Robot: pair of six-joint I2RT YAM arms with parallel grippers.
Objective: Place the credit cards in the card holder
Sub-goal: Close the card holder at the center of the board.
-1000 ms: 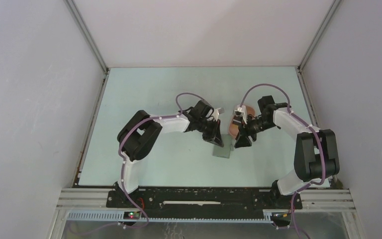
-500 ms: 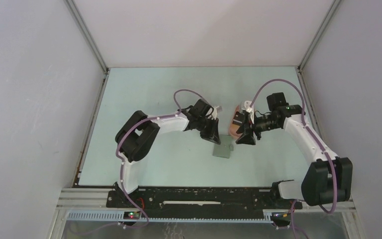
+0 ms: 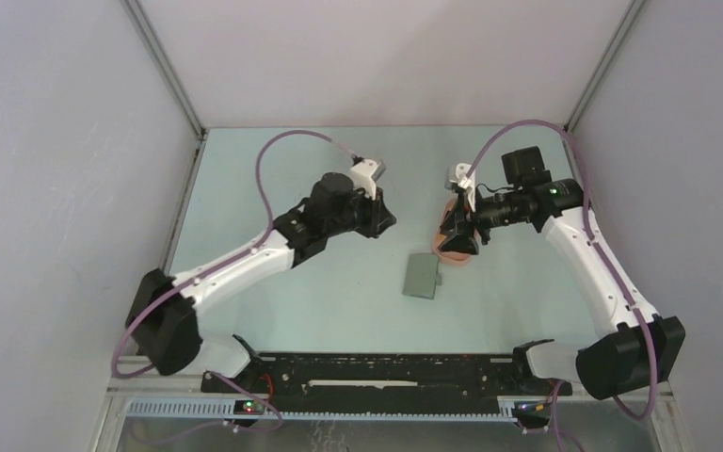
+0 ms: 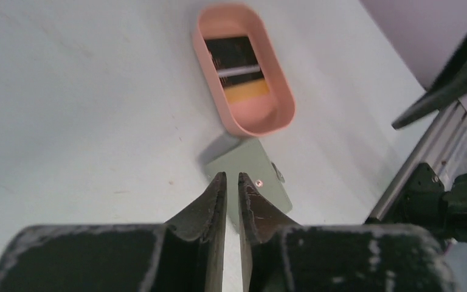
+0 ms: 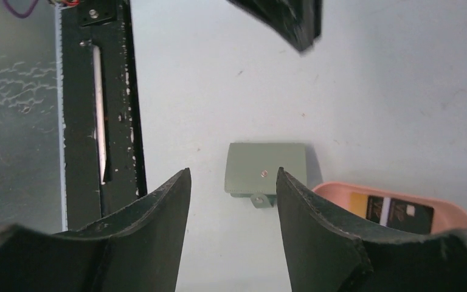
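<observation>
Lying shut mid-frame on the worktop (image 3: 339,306), the card holder (image 3: 421,277) may refuse cards; the credit cards (image 4: 234,56) lie flat in the pink tray (image 4: 260,128), likely slipping from the released right pincer (image 5: 233,179); left pincer (image 4: 231,181) clenched, empty

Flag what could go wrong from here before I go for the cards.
1. The card holder lies shut and flat on the table, snap tab unfastened. No card goes in until it is opened, and it may slide when pried.
2. The black card lies flat inside the pink tray. Its walls may block the open right gripper, and a thin card is hard to pinch.
3. The left gripper, shut, is close by, so the arms could clash.
</observation>
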